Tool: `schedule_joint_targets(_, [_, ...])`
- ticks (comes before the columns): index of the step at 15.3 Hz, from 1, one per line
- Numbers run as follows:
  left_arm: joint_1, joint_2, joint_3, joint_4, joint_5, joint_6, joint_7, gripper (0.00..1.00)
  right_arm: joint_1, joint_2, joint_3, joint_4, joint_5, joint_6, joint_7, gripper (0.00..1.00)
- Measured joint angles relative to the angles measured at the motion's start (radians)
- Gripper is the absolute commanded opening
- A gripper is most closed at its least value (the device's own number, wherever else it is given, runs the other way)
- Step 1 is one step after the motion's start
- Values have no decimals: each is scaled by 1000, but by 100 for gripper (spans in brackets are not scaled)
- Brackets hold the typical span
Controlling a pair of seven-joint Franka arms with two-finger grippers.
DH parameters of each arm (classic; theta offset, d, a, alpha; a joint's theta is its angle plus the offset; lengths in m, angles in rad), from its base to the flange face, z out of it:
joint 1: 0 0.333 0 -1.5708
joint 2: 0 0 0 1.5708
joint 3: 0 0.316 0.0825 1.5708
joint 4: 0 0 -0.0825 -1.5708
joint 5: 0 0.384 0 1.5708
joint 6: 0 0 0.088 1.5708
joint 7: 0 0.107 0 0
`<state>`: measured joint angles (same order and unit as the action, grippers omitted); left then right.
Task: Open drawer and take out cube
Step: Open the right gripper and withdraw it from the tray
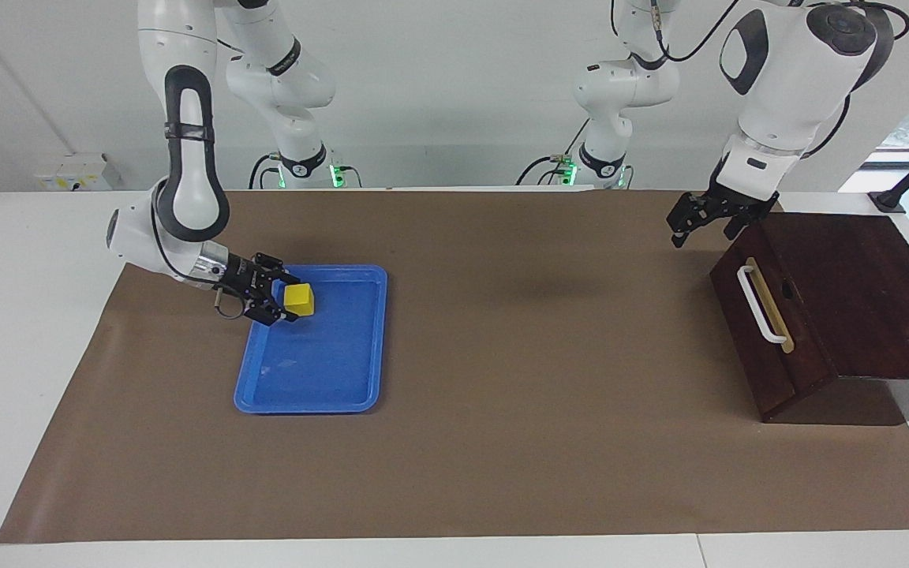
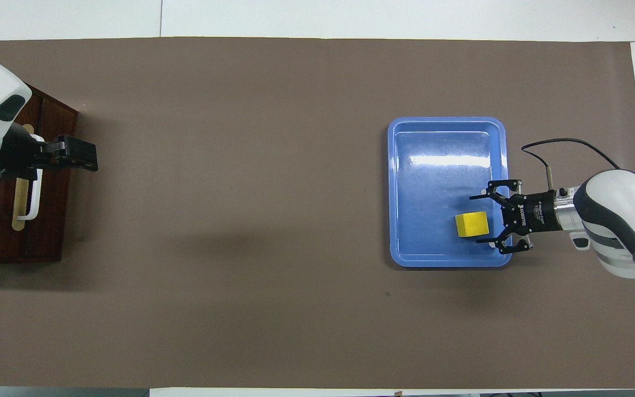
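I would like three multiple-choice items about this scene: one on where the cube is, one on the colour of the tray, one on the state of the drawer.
1. Where is the cube?
A. in the tray
B. in the drawer
C. on the brown mat

2. What colour is the tray?
A. red
B. blue
C. white

3. How is the drawer?
A. pulled out
B. removed
C. closed

Key: 1 A, it rests on the tray floor at the open right gripper; 2 B, plainly blue; 3 C, its front lies flush with the box, the left gripper raised beside it.
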<state>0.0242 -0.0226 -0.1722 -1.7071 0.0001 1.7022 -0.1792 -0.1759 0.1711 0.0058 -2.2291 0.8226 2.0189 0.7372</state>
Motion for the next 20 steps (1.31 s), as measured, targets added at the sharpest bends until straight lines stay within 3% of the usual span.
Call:
schedule_joint_targets(5, [0, 0, 0, 8, 0, 0, 36, 100, 22, -41, 8, 227, -121, -168, 137, 100])
schedule_joint_targets(10, [0, 3, 0, 19, 0, -46, 55, 100, 90, -48, 16, 446, -344, -291, 104, 100])
schedule_joint_targets(14, [-2, 6, 0, 25, 0, -85, 109, 100, 99, -87, 16, 540, -457, -383, -105, 100])
schedule_joint_targets(20, [-17, 6, -2, 25, 0, -91, 115, 100, 99, -184, 33, 551, -689, -425, -575, 100])
